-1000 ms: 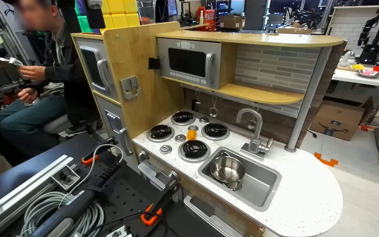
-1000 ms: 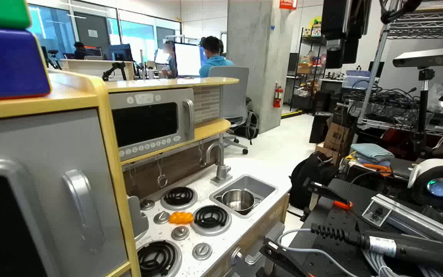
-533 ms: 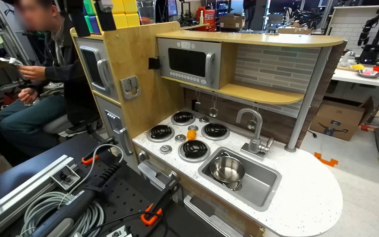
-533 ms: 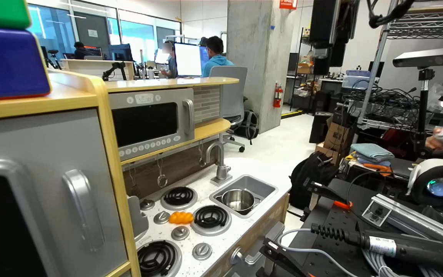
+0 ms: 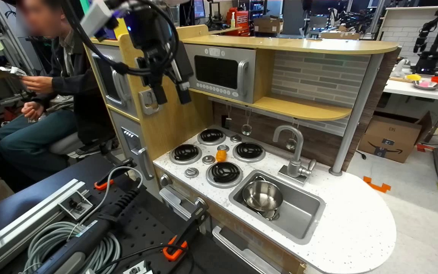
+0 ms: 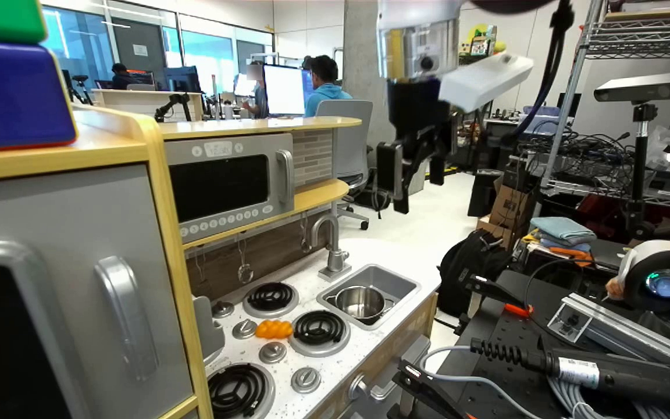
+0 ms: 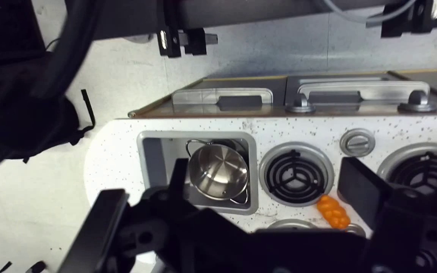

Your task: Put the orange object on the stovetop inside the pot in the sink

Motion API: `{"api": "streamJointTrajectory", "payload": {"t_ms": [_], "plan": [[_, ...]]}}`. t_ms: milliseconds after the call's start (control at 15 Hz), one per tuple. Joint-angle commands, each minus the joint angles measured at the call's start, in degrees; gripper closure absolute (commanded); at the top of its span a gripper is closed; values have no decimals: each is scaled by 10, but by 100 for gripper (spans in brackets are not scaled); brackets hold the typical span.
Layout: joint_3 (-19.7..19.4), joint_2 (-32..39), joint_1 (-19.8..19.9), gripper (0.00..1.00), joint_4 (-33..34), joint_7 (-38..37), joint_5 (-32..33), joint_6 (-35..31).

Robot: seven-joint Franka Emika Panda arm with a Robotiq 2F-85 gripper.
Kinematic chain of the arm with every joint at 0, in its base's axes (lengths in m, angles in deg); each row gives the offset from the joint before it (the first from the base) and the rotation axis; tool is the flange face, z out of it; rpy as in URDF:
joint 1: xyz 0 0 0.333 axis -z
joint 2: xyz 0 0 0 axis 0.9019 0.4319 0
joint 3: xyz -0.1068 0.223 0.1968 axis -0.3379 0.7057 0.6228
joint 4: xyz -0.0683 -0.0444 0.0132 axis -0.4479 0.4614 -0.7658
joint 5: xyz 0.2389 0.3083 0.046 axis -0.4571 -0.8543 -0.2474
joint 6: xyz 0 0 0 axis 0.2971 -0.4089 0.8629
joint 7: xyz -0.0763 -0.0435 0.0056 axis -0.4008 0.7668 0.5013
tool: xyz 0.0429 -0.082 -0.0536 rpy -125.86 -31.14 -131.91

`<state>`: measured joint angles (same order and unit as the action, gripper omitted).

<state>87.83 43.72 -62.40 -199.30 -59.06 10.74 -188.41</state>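
- four black-coil burners (image 5: 224, 173) and several silver knobs (image 5: 191, 172) dot the speckled white stovetop (image 6: 326, 372).
- the orange object (image 7: 333, 212), a lumpy thing, lies on it between burners and right by a knob; whether it touches the nearest burner's rim i cannot tell.
- the pot (image 7: 218, 172), shiny metal with loop handles, is in the grey sink (image 5: 299, 217), toward the end nearest the burners.
- the gripper (image 5: 172, 99) hangs in the air in both exterior views, well apart from the orange object, its fingers (image 7: 360, 189) spread wide.
- a curved grey faucet (image 5: 298, 152) stands behind the sink, and a toy microwave (image 5: 219, 74) with a dark window sits higher up at the back.
- in an exterior view a person (image 5: 67, 85) sits near the wooden cabinet (image 5: 188, 121).
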Motion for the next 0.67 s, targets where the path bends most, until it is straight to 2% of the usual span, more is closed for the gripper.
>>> {"api": "streamJointTrajectory", "payload": {"t_ms": [0, 67, 133, 200, 333, 467, 600], "plan": [[-15, 150, 3, 0, 72, -147, 113, -89], [-29, 187, -11, 0, 99, -183, 144, -79], [-37, 110, -23, 0, 41, -120, 92, -72], [-45, 137, -30, 0, 53, -131, 99, -75], [-52, 143, -36, 0, 55, -129, 98, -75], [-56, 90, -6, 0, 11, -2, 72, -145], [-74, 83, 5, 0, -10, 73, 58, -204]]}}
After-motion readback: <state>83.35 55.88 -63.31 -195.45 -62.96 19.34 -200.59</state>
